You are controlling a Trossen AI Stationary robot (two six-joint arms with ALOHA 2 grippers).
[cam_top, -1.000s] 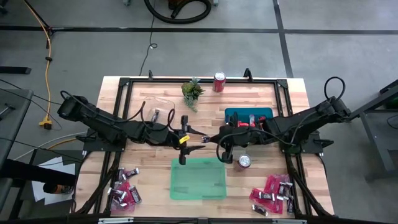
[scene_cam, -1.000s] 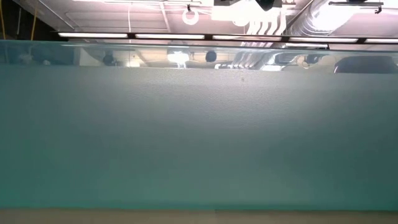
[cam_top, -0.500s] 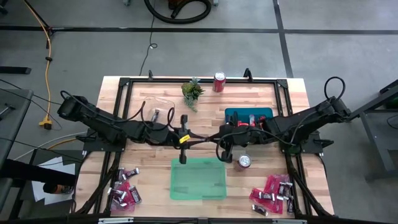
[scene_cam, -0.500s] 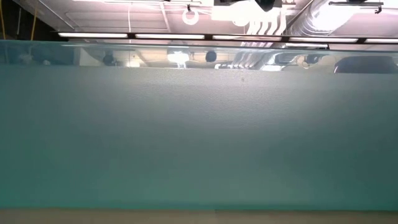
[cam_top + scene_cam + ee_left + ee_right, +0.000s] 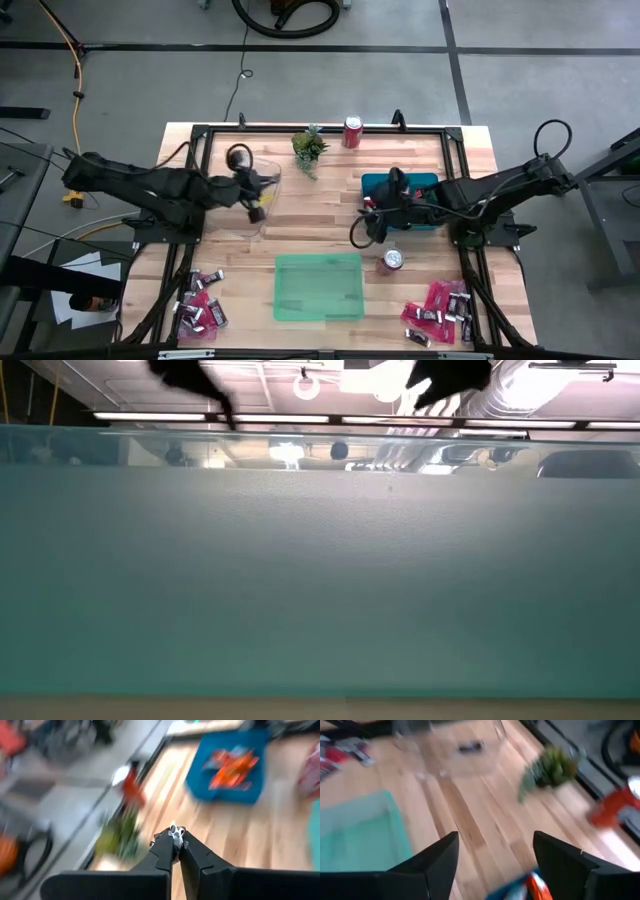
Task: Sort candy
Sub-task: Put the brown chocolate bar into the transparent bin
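Candy sits in several places. One heap [image 5: 198, 305] lies at the counter's near left corner, another heap [image 5: 440, 310] at the near right corner. A few orange-red packets [image 5: 402, 192] are in the blue tray [image 5: 425, 181], and one dark bar [image 5: 470, 746] lies in the clear tray [image 5: 262, 200] on the left. The green tray [image 5: 318, 287] at near centre shows nothing in it.

Left tool [image 5: 174, 836]: fingers together, pinching a small silver-wrapped piece [image 5: 175, 831] at the very tips. In the high view it hovers over the clear tray. The wrapper's type is too small to tell with certainty; silver suggests one of the dark bars.

Right tool [image 5: 495, 857]: fingers wide apart, nothing between them. It hangs just beside the blue tray's near left corner.

Judged step: drop the held piece into the clear tray, beside the bar already there.

- The grip is at the fingertips only, so the carry should be gentle, without swinging.
- Bring the tool inside the tray's walls before parting the fingers; the clear rim is hard to see.
- Release low, so the piece does not bounce out.
- Keep clear of the small plant [image 5: 309, 148] and the soda can [image 5: 352, 131] at the far edge.
- The right arm can go to the near right heap, passing the other can [image 5: 393, 261].
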